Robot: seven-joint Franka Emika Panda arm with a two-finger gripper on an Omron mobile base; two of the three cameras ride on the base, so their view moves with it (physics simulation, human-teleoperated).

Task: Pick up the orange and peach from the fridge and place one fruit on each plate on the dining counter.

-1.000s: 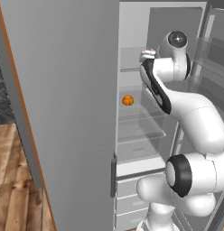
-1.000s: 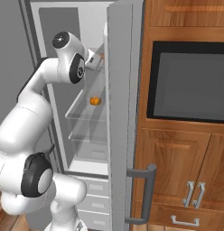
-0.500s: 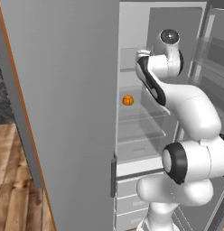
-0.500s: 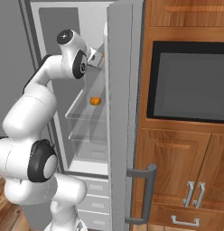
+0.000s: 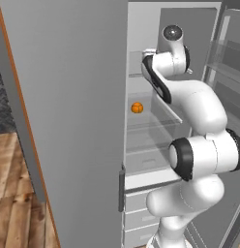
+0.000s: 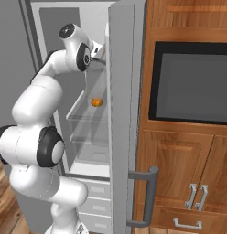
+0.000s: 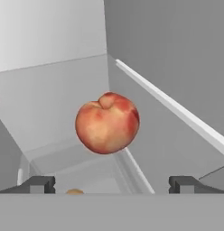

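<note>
Inside the open fridge (image 5: 146, 29), your arm is reaching up to the top shelf, with the hand tucked in behind the wrist where the base views are showing only a little of the fingers. In the hand view you are looking straight at the peach (image 7: 107, 122), sitting on the glass shelf ahead of the gripper (image 7: 112, 184) and centred between its two dark fingertips (image 7: 38, 184). The tips are standing wide apart at the bottom corners of that view, and nothing is touching them; the peach is lying beyond them, not between the pads. A small sliver of orange colour is peeking up at the lower edge of the hand view, too little for you to tell what it is.

One shelf lower, the orange (image 5: 137, 107) is resting on a clear glass shelf near the front left of the compartment; from the right base view you are seeing it (image 6: 96, 102) through the gap beside the grey door (image 6: 122, 114). It is sitting well below the hand and apart from it.

To the right of the fridge, a dark oven window (image 6: 193, 82) is sitting in brown wooden cabinets (image 6: 179, 173).
</note>
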